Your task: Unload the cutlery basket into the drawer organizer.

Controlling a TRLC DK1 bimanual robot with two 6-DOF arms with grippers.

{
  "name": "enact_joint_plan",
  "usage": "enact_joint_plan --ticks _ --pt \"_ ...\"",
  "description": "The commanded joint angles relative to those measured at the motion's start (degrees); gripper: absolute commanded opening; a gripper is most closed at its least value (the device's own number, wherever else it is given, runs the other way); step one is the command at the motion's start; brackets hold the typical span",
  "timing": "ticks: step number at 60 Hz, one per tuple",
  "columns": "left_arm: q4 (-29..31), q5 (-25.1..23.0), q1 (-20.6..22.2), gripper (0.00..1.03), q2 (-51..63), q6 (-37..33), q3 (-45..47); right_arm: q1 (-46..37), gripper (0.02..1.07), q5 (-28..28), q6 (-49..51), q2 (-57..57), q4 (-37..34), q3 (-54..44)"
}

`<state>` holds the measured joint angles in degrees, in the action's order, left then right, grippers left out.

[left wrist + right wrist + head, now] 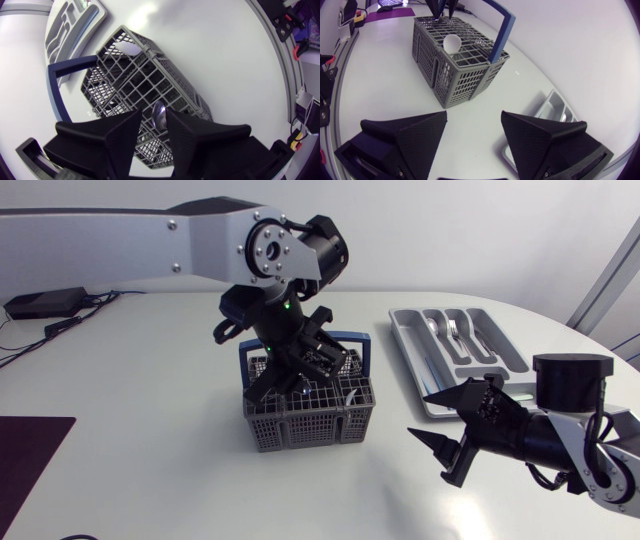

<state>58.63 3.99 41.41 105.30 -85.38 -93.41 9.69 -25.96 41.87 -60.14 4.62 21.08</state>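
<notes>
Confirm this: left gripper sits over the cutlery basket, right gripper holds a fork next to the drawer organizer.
One point is wrong: the right gripper holds no fork. The right wrist view shows its fingers wide open with nothing between them. The rest holds: the left gripper sits over the cutlery basket, and the right gripper is next to the drawer organizer.
</notes>
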Motion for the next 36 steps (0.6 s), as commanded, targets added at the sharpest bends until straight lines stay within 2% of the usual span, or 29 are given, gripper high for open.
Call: enact_joint_plan --ticks 1,5,20,36 --pt "1.0 0.4 -0.8 0.18 1.3 -1.7 -1.2 -0.1 0.8 -0.5 0.8 -0.9 1.0 -1.7" --pt "1.0 0.3 -1.2 0.12 1.4 -1.7 -1.3 -0.1 0.8 -0.5 0.8 -1.1 1.4 -1.8" --pt "1.0 0.0 -1.8 0.09 1.3 -1.2 -1.3 -0.4 0.8 -0.6 0.8 -2.3 3.0 -2.2" --pt "2.5 -5.0 -3.0 0.08 -0.7 0.7 -1.7 -0.6 0.8 -0.6 1.5 -2.4 3.8 -3.1"
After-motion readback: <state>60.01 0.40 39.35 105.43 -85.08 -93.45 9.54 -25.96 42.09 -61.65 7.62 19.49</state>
